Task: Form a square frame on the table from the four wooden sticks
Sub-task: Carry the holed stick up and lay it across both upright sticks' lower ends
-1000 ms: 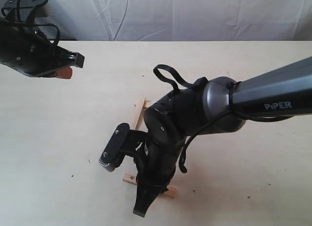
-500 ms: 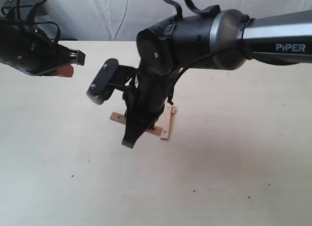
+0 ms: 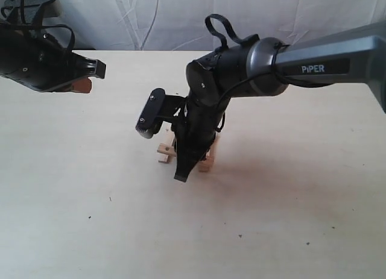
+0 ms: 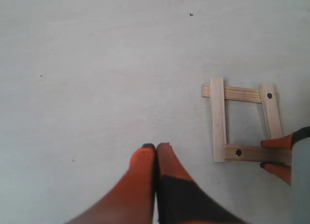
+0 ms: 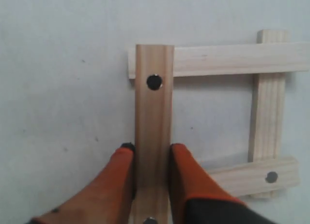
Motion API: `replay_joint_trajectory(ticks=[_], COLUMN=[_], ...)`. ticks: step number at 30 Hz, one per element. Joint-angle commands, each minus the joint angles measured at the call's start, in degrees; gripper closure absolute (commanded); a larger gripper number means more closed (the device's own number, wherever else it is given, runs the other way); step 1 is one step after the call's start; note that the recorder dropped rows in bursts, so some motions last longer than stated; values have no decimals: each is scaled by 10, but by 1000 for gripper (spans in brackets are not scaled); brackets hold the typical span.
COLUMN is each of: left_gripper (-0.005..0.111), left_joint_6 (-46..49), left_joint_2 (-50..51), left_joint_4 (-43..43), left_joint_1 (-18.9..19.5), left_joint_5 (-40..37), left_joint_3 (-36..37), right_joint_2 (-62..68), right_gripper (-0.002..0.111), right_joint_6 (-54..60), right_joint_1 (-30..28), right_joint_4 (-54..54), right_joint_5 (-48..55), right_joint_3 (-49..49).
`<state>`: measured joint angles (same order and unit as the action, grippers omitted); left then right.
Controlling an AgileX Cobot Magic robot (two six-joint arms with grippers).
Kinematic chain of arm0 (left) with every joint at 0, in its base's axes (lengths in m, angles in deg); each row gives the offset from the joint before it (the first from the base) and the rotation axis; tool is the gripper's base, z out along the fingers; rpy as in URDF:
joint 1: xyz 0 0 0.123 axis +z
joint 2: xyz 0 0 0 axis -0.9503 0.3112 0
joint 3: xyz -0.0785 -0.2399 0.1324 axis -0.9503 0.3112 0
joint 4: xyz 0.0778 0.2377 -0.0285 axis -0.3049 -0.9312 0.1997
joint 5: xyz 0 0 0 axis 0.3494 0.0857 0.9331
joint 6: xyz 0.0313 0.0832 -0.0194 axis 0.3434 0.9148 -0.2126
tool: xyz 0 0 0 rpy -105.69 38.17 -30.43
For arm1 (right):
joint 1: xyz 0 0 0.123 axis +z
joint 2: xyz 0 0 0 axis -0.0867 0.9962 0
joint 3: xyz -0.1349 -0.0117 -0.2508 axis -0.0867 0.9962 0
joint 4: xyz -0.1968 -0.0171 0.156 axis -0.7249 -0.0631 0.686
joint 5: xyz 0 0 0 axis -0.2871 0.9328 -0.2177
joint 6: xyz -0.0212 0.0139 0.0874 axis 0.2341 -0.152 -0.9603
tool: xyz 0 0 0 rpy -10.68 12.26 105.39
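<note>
The four wooden sticks form the square frame (image 4: 242,122) on the table (image 3: 90,188). My right gripper (image 5: 151,149) is shut on one holed stick (image 5: 154,108), whose far end lies over a plain stick (image 5: 227,59). Another plain stick (image 5: 268,112) and the second holed stick (image 5: 256,178) close the square. In the exterior view my right gripper (image 3: 184,170) points down over the frame, and only stick ends (image 3: 163,151) show beside it. My left gripper (image 4: 156,147) is shut on nothing and hovers apart from the frame, at the far left (image 3: 81,80).
The right arm's wrist camera (image 3: 151,113) sticks out to the left of the frame. A white cloth backdrop (image 3: 181,20) hangs behind the table's far edge. Bare tabletop with a few dark specks (image 3: 89,217) lies around the frame.
My right arm has swung from the near side of the table toward the middle, still shut on the stick. The sticks now sit close together under it. The left arm has not moved.
</note>
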<state>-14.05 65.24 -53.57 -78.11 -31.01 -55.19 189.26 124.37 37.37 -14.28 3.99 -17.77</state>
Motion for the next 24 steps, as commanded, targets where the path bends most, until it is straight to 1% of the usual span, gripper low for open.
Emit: replay_joint_trajectory(ticks=[1, 7, 14, 21, 22, 23, 24], left_gripper=[107, 107, 107, 107, 107, 107, 107], left_joint_6=[2, 2, 2, 2, 2, 2, 2], left_joint_2=[-5, -5, -5, -5, -5, -5, -5], left_joint_4=[10, 10, 11, 13, 12, 12, 12], left_joint_1=[4, 4, 4, 4, 4, 4, 4], left_joint_5=[12, 13, 14, 14, 13, 12, 11], left_joint_3=[4, 4, 4, 4, 4, 4, 4], right_joint_2=[6, 8, 10, 10, 10, 10, 10], right_gripper=[109, 109, 109, 108, 102, 97, 85], right_joint_6=[6, 4, 3, -11, -33, -36, -37], right_joint_1=[-3, -3, -3, -3, -3, -3, -3], right_joint_4=[0, 6, 12, -10, -27, -31, -39], right_joint_5=[-10, -39, -40, -31, -28, -27, -27], right_joint_3=[-4, -4, -4, -4, -4, -4, -4])
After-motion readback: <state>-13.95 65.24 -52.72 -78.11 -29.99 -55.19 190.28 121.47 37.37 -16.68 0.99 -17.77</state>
